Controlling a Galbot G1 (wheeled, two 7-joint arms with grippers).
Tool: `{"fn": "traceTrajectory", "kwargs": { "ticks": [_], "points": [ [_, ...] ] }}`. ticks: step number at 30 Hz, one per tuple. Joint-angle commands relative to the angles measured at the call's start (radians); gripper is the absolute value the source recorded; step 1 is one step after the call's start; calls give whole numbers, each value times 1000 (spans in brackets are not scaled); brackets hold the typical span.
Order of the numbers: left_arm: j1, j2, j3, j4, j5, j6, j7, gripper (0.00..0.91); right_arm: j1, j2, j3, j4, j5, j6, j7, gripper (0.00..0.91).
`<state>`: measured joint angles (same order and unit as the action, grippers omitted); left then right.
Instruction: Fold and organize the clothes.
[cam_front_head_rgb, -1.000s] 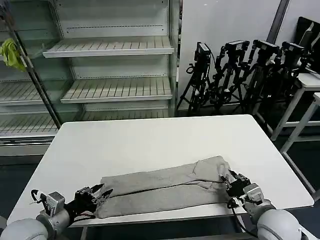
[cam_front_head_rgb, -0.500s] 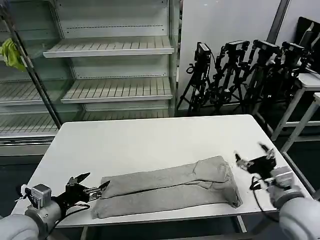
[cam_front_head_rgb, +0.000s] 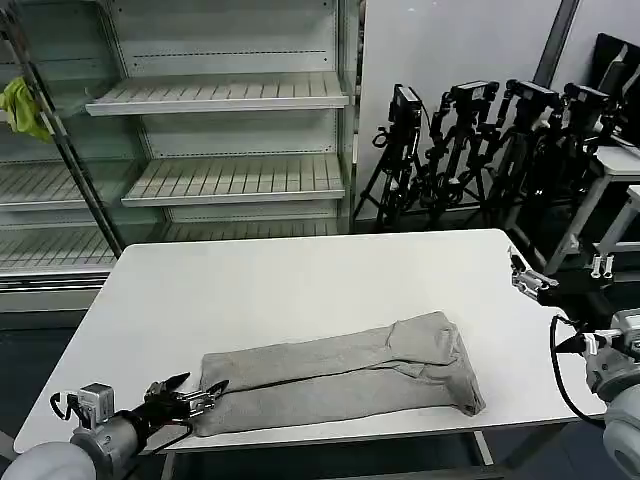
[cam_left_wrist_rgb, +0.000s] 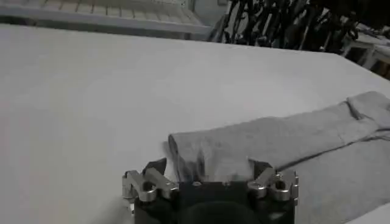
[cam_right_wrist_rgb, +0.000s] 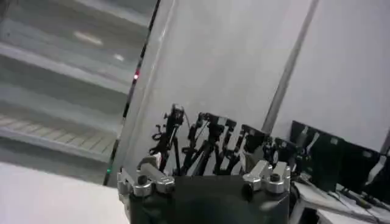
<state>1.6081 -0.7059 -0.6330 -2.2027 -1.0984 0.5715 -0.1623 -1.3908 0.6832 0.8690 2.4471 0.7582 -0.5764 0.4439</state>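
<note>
the shirt (cam_front_head_rgb: 340, 378) lay near the table's (cam_front_head_rgb: 300, 280) near edge, already folded lengthwise into a long band, so the crosswise folds and tidying looked left to do. the left gripper (cam_front_head_rgb: 193, 397) sat low at its left end, jaws spread, holding nothing. the right gripper (cam_front_head_rgb: 555, 277) hung raised off the right edge, open and empty.

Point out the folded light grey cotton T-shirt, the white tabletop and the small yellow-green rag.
Folded light grey cotton T-shirt (cam_front_head_rgb: 340, 375): head view, middle of the folded strip.
White tabletop (cam_front_head_rgb: 300, 285): head view, bare surface behind the shirt.
Small yellow-green rag (cam_front_head_rgb: 22, 105): head view, its hanging middle, by the shelving.
</note>
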Motion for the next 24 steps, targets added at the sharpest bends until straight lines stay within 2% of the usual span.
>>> {"fn": "traceTrajectory", "kwargs": {
  "ticks": [1, 9, 10, 11, 12, 13, 14, 24],
  "points": [
    [-19, -34, 48, 41, -17, 5, -5, 907, 10, 41, 8, 32, 7, -1, 12, 907],
    [-25, -62, 67, 56, 10, 5, 11, 907, -10, 57, 2, 56, -6, -1, 18, 907],
    [-22, -64, 68, 55, 15, 5, 14, 877, -11, 59, 4, 59, -6, -1, 18, 907],
    [-20, -65, 68, 53, 19, 6, 16, 736, -12, 61, 4, 60, -6, -1, 20, 907],
    [-17, -70, 70, 51, 22, 6, 20, 302, -17, 62, 8, 64, -6, -1, 20, 907],
    [-15, -72, 70, 49, 27, 6, 20, 302, -22, 65, 13, 67, -6, -1, 19, 907],
    [-12, -73, 70, 47, 30, 6, 24, 50, -26, 66, 14, 69, -6, 0, 19, 907],
    [6, -98, 68, 35, 74, 5, 46, 50, -52, 91, 34, 82, -9, 2, 18, 907]
  ]
}}
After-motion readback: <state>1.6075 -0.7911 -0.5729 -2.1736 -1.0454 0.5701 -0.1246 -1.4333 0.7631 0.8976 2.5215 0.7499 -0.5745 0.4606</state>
